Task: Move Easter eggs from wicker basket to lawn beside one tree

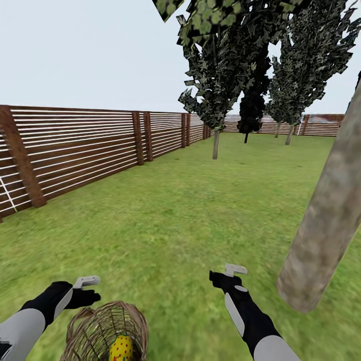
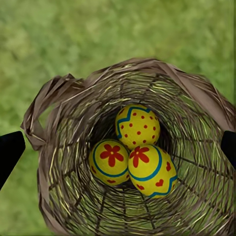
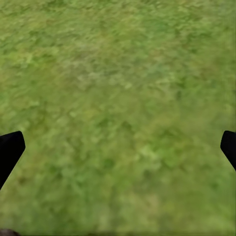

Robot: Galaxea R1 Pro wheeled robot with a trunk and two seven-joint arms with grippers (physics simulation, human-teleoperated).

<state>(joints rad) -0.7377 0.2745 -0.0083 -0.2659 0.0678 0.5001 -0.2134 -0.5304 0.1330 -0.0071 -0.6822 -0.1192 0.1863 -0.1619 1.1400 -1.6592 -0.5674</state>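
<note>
Fingers spread wide and empty, the left gripper (image 1: 87, 288) hangs over the wicker basket (image 2: 54, 98), where three Easter eggs (image 2: 133, 150) nestle touching, while the right gripper (image 1: 228, 275), equally spread, hovers above bare lawn (image 1: 175, 210) near the leaning tree trunk (image 1: 326, 215).

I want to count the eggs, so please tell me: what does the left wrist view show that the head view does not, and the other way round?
The left wrist view looks down into the wicker basket and shows all three Easter eggs lying together at its bottom. The head view shows one egg through the basket's open top, plus the leaning tree trunk, the fence, both arms and the right gripper. Both share the basket and the lawn.
</note>
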